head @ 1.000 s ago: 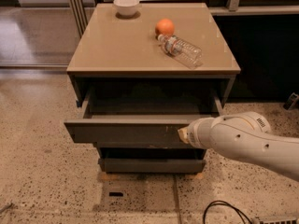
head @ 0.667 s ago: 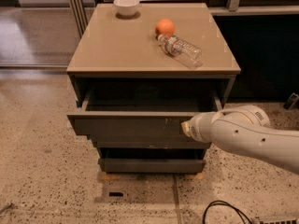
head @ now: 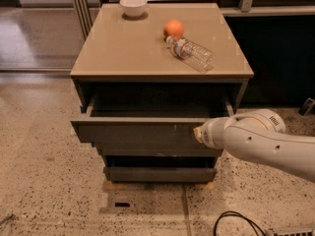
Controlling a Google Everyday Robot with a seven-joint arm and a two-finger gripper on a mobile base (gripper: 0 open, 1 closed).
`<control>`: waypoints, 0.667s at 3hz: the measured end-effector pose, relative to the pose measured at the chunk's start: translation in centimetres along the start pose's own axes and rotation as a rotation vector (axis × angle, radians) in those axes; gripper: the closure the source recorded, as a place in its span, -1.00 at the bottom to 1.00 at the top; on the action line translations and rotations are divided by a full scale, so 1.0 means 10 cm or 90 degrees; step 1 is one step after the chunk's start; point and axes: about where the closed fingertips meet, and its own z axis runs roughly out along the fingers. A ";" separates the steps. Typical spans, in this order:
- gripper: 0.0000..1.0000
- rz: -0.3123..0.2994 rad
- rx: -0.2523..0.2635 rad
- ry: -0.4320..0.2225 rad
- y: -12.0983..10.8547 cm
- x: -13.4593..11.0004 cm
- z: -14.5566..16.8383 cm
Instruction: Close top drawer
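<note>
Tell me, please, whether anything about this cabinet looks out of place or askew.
The clear plastic bottle lies tipped on its side on the tan cabinet top, next to the orange fruit. The wide grey-brown top drawer stands pulled out, with the white arm's gripper at the right part of its front. Nothing looks spilled or damaged.

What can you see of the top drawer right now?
The top drawer is the uppermost drawer of the cabinet: wide, shallow and grey-brown, with a flat handleless front bearing small pale scuffs. It stands partly pulled out and level. Its interior is dark, and I can make out nothing inside. The gripper is at the right part of the front, apparently touching it.
</note>
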 end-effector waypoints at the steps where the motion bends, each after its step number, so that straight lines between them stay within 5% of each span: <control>1: 1.00 -0.013 -0.004 -0.002 0.02 -0.12 0.09; 2: 1.00 -0.001 0.001 -0.029 -0.07 -0.56 0.42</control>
